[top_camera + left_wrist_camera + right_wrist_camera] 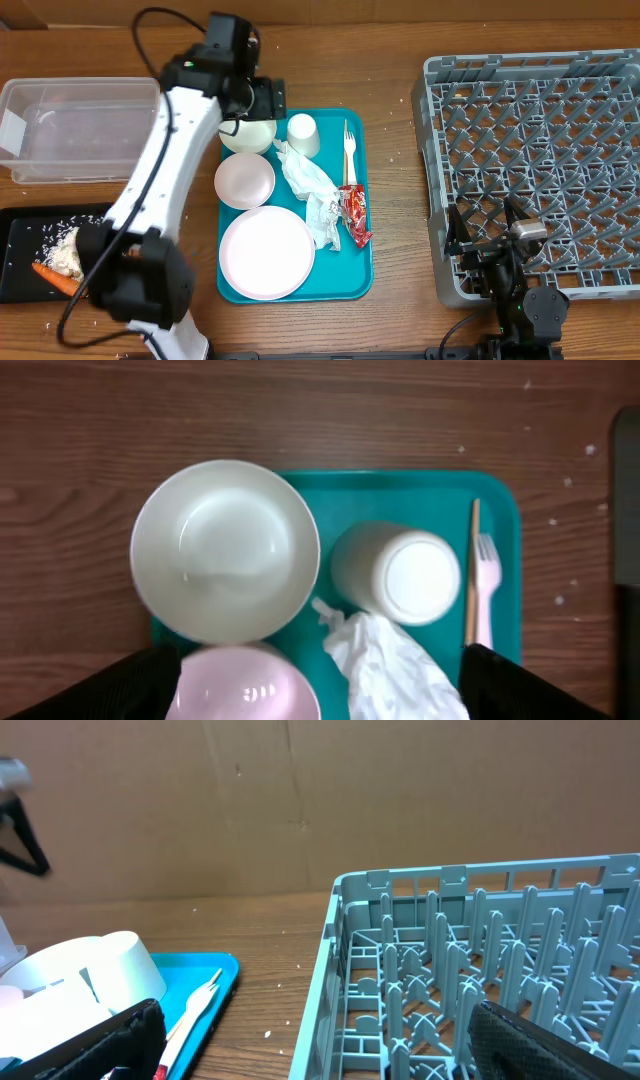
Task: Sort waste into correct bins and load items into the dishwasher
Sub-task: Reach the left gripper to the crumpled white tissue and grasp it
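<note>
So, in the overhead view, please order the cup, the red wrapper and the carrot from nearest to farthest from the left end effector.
The left end effector is over the far end of the teal tray.
1. Cup: just to its right, on the teal tray.
2. Wrapper: by that tray's right edge.
3. Carrot: far left, on the black tray.

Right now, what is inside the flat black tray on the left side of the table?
The black tray holds an orange carrot and beige rice scraps. The left arm covers the tray's right end, so anything there cannot be seen.
</note>
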{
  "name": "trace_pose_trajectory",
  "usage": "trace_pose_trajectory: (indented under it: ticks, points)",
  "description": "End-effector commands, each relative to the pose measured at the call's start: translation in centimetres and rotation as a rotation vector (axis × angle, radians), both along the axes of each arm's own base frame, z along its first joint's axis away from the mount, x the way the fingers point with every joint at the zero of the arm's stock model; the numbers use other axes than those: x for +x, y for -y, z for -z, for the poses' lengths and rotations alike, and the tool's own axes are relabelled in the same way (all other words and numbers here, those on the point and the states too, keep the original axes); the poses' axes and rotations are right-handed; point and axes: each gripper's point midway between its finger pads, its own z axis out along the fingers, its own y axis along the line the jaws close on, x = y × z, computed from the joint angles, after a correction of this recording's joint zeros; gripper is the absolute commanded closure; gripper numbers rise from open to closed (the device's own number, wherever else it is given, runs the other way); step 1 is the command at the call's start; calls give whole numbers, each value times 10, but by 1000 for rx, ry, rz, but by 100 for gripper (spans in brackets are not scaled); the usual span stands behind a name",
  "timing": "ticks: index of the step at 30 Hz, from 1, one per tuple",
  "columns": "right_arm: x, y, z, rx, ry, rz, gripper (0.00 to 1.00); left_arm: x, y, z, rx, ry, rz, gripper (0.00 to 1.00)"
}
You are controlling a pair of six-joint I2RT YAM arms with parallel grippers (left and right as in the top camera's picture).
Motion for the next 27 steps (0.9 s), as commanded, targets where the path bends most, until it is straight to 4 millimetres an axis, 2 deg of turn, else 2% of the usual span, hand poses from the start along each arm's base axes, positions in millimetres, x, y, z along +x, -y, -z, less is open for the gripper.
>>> trace_pose_trajectory:
  ticks: [1,3,5,7,9,12,15,16,19,22,27]
  points:
    - [0,1,2,3,2,3,0,-19,21,-35,-189,-12,32,12]
    - [0,1,2,2,2,3,0,-40,41,-27,-236,-106,81,12]
    - [0,1,2,3,2,4,0,-56,52,-17,-216,-171,105,12]
    - [0,1,2,3,2,3,0,-77,72,-2,-195,-245,152,12]
    - [0,1,2,3,2,4,0,-90,84,10,-181,-285,152,12]
    - [0,1,2,2,2,3,0,-109,89,33,-100,-347,66,12]
    - [0,1,2,3,2,4,0,-116,79,49,-13,-368,-44,13]
    - [0,1,2,3,2,3,0,-118,69,57,32,-372,-113,14]
    - [0,1,2,3,2,4,0,-112,53,70,71,-349,-183,20]
    - [0,1,2,3,2,3,0,-113,55,80,-1,-389,-202,25]
    - [0,1,2,2,2,3,0,-112,73,93,-82,-384,-175,25]
